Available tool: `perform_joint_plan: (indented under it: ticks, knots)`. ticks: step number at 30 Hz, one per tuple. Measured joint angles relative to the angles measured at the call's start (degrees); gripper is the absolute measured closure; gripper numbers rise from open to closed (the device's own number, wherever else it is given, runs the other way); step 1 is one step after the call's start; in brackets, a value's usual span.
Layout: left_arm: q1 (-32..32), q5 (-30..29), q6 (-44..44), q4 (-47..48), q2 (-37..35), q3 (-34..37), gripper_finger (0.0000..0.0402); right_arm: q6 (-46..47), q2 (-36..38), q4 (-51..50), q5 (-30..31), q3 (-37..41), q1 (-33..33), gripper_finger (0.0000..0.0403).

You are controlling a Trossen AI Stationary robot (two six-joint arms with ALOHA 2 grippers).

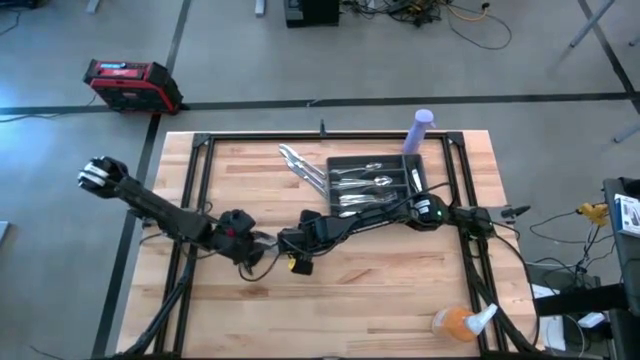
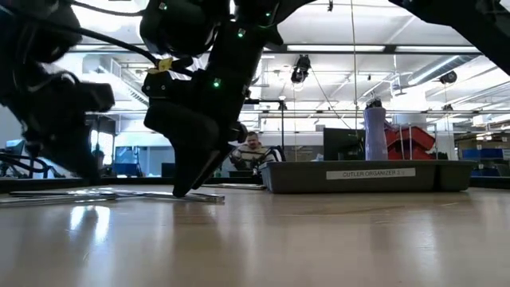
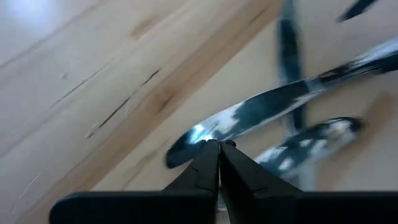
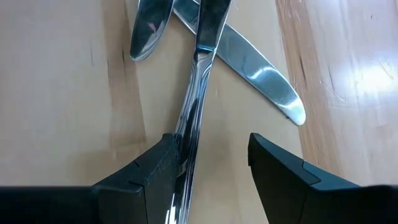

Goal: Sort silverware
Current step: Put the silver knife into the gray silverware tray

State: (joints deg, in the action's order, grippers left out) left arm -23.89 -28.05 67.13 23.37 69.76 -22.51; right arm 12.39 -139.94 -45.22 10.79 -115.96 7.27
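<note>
Loose silverware [image 1: 300, 165] lies on the wooden table, left of the dark tray [image 1: 375, 180], which holds more pieces. My two grippers meet near the table's middle. My left gripper [image 3: 219, 148] is shut, and its tips are at the rounded end of a knife blade [image 3: 249, 115] that lies beside a spoon [image 3: 311, 140]. My right gripper [image 4: 211, 155] is open and points down over a long handle [image 4: 196, 93]. That handle crosses a knife [image 4: 261, 78], with a spoon [image 4: 149, 28] next to it. In the low view a gripper tip [image 2: 183, 190] reaches the tabletop. My left gripper has its shut tips right at the knife's blade end [image 3: 189, 140]; I cannot tell whether they touch it. My right gripper straddles the long handle from above. The handle lies flat on the table against the inner side of one finger [image 4: 165, 158]; I cannot tell whether they touch.
A purple bottle [image 1: 420, 130] stands at the tray's far right corner. An orange spray bottle [image 1: 460, 322] lies near the front right. Black frame rails [image 1: 200, 180] run along the table's left and right sides. A person sits in the room beyond the table [image 2: 253, 147].
</note>
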Motion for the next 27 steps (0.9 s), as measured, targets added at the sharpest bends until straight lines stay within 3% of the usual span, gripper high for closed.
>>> perform_joint_plan:
  ticks: [6, 12, 19, 27]
  knots:
    - [0.1, -1.0, 3.1, -2.4, 6.9, -0.3, 0.0401, 0.0, 0.2, -0.1, -3.6, 0.1, 0.0, 0.0219]
    - [0.2, -1.1, 4.7, -3.8, 8.9, -0.4, 0.0401, 0.0, 0.2, 0.4, -4.1, 0.5, 0.0, 0.0219]
    - [-0.5, 4.0, -2.6, -2.2, 0.7, -0.6, 0.0401, 0.3, 0.3, 0.7, -4.2, 0.9, 0.0, 0.0219]
    - [-0.2, -3.2, -8.2, -2.9, -6.1, -0.8, 0.0401, 0.5, 0.3, 1.0, -4.3, 0.9, 0.0, 0.0219]
